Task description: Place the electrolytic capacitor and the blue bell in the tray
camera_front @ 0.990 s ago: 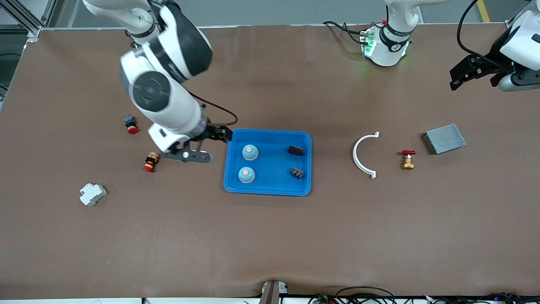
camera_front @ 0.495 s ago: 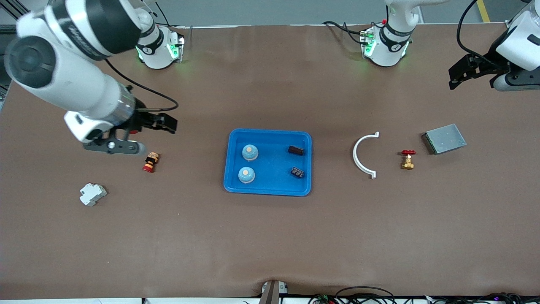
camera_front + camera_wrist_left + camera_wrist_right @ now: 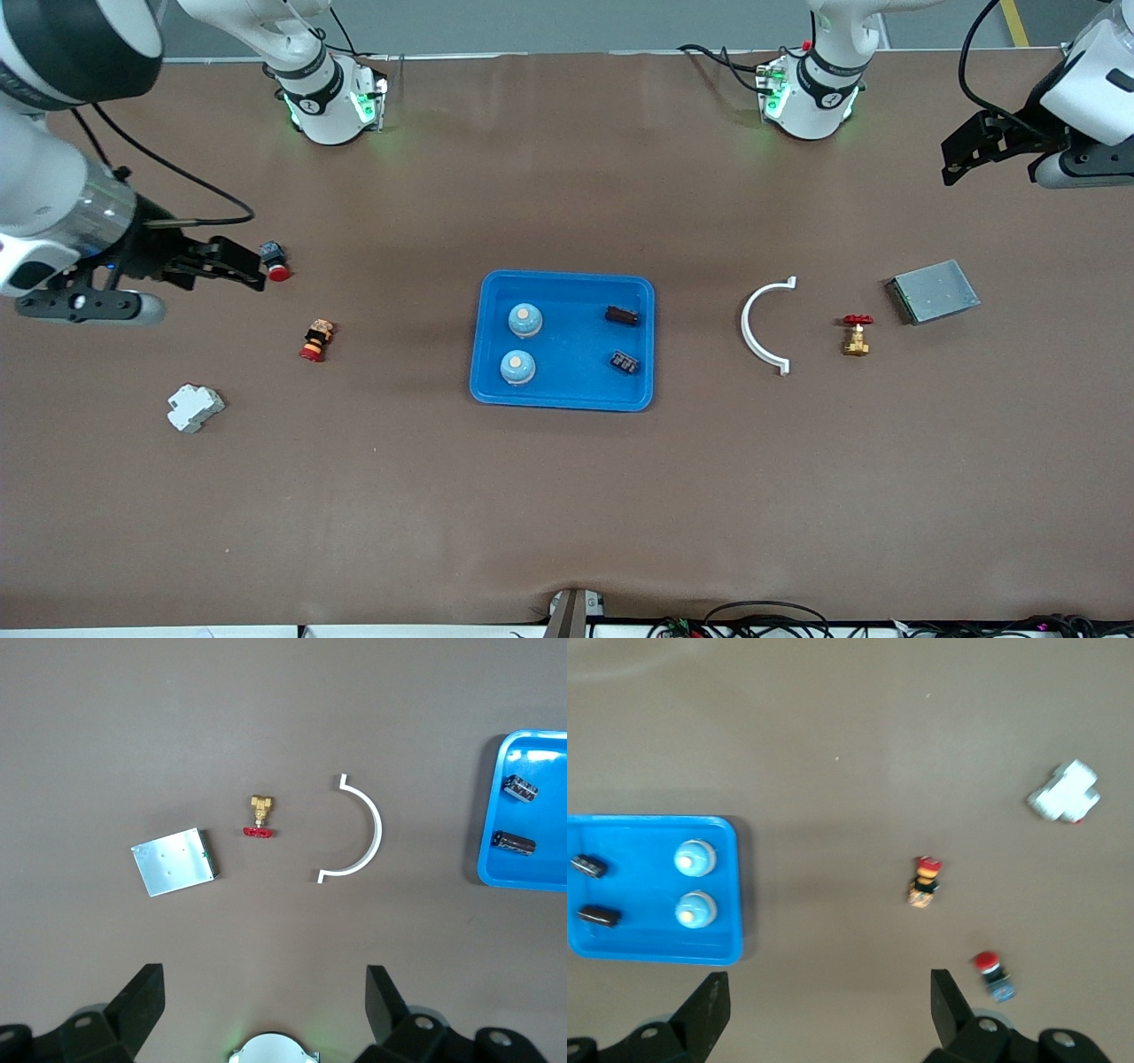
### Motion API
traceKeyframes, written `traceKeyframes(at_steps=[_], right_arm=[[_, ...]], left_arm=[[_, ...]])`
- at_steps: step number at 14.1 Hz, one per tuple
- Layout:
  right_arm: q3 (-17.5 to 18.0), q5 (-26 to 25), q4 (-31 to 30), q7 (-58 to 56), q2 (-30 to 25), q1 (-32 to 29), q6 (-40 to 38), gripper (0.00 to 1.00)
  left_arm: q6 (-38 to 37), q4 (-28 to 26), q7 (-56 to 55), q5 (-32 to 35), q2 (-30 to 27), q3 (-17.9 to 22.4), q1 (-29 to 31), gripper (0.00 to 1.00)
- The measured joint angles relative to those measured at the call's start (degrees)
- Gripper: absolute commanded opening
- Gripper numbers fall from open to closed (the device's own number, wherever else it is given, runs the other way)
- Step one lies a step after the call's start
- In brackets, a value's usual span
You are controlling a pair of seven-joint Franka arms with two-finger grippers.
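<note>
The bright blue tray [image 3: 576, 390] sits mid-table. In it are two blue bells [image 3: 524, 320] [image 3: 517, 367] and two dark electrolytic capacitors [image 3: 622, 315] [image 3: 625, 361]. The right wrist view shows the tray [image 3: 642, 895], bells [image 3: 694, 858] and capacitors [image 3: 588, 865]. The left wrist view shows the tray's edge [image 3: 540, 753] and capacitors [image 3: 520, 788]. My right gripper [image 3: 248, 270] [image 3: 828, 988] is open and empty, up over the table at the right arm's end. My left gripper [image 3: 952, 164] [image 3: 264, 979] is open and empty, up over the left arm's end.
Toward the left arm's end lie a white arc bracket [image 3: 744, 326], a brass valve with a red handle [image 3: 856, 335] and a grey metal box [image 3: 932, 291]. Toward the right arm's end lie a red push button [image 3: 275, 261], a red-and-yellow button [image 3: 316, 341] and a white breaker [image 3: 194, 408].
My right arm has swung away from the tray's edge toward its own end of the table, gripper open and empty. The left arm has barely moved.
</note>
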Motion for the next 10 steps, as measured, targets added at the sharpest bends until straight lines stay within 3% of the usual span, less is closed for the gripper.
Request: traceKeyframes(at_steps=[2,6,10], right_arm=[[-1.6,-0.2,-1.2,-2.3,-1.8,-1.9,0.2,1.0],[-9.1,-0.2,-1.6,-4.1,-4.3,-2.1,0.3,1.0],[-9.2,-0.7,-1.8,-4.1,-4.4,-2.0,0.0,1.0]], left_arm=[[0.2,0.0,0.0,0.0,0.0,-0.4,0.0,1.0],[0.5,-0.4,0.0,0.0,0.0,-0.5,0.0,1.0],[0.6,-0.7,0.0,0.0,0.0,-0.5,0.0,1.0]])
